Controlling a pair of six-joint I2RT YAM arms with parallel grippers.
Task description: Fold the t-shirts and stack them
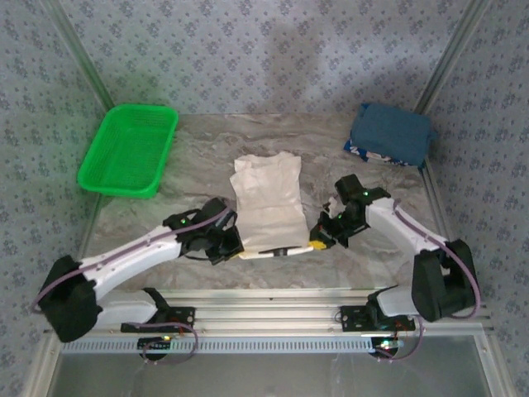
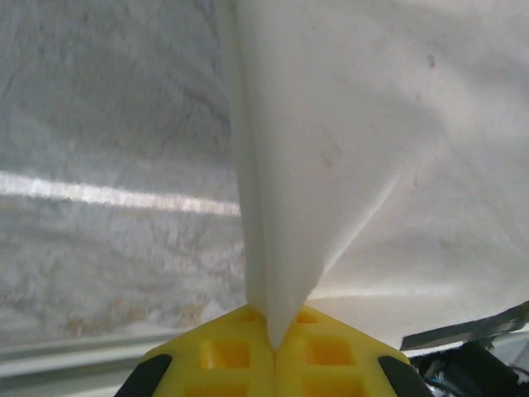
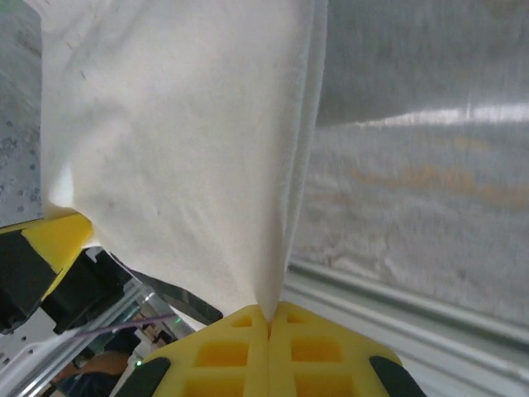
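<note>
A green plastic basket (image 1: 116, 191) with latticed walls sits at the far left of the table (image 1: 207, 136), turned a little askew to its edge. The table has a marbled grey-and-tan surface with a soft sheen; in the wrist views a bright streak of reflected light runs across it. A ribbed silvery rail (image 1: 273, 318) runs along the near edge. Blue-grey cloth (image 1: 264, 50) with a small repeating floral motif hangs behind and at both sides, with a pale metal strut (image 1: 83, 58) slanting up at the back left corner

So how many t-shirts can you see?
2. A cream t-shirt in the middle, held by the left hand and right hand; a folded blue t-shirt at the far right.
</note>
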